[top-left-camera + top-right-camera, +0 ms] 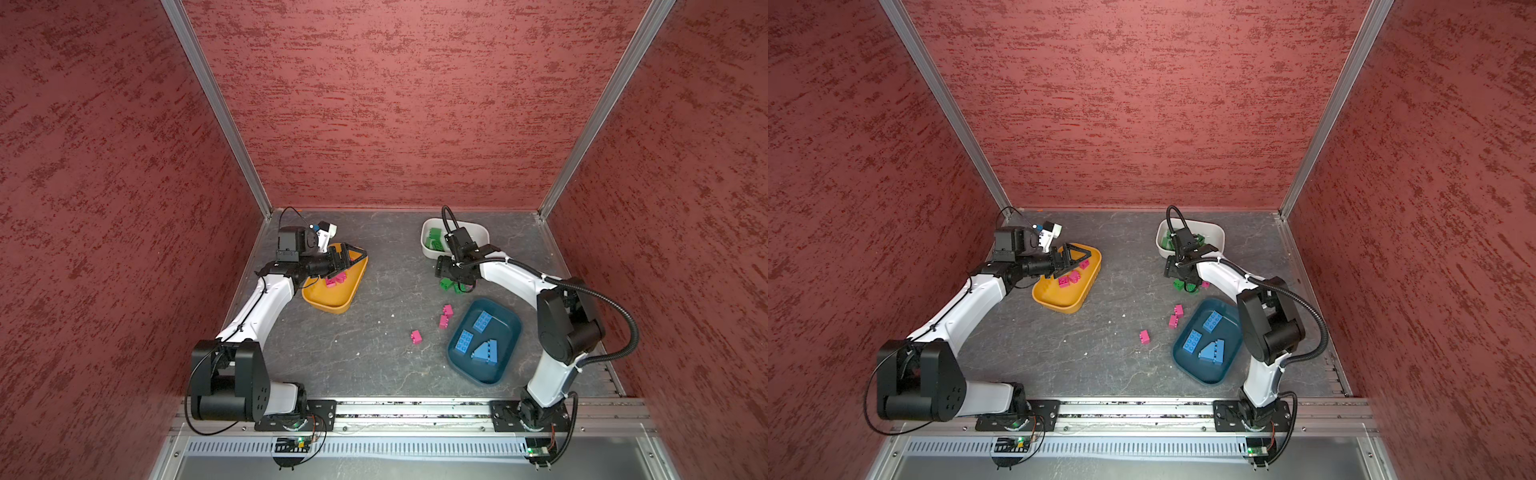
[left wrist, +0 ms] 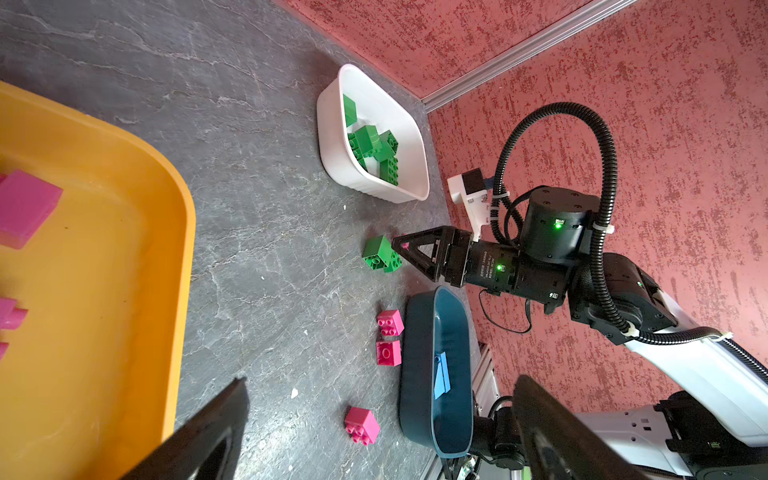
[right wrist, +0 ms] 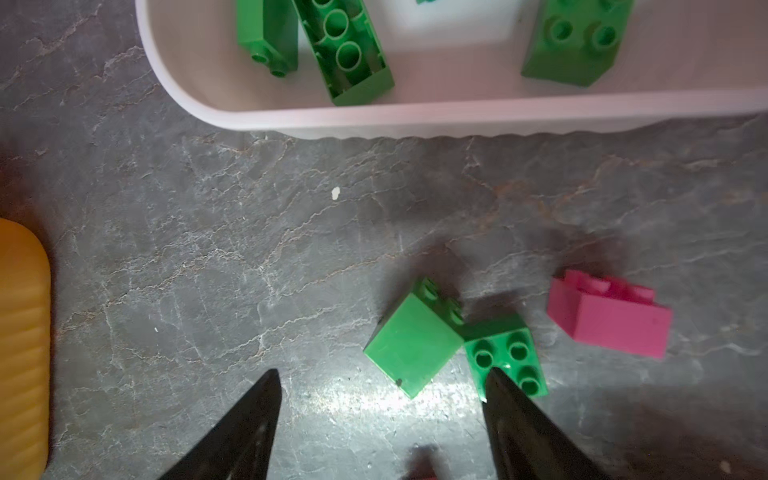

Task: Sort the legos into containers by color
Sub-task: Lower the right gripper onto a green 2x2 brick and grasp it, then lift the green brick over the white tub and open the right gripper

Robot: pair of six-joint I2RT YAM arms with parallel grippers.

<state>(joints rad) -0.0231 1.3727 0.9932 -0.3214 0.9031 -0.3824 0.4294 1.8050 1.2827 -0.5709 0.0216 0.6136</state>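
The right hand (image 3: 382, 374) hangs released, jaws spread, low over the counter (image 3: 208, 270) on the near side of the white bin (image 3: 415, 118). A tipped green brick (image 3: 413, 338) lies between its fingertips, and a studs-up green brick (image 3: 505, 353) is partly hidden behind one tip. A pink brick (image 3: 611, 318) lies just beside them. At far left, the left hand (image 1: 353, 257), spread wide and empty, hovers over the yellow bin (image 1: 332, 305).
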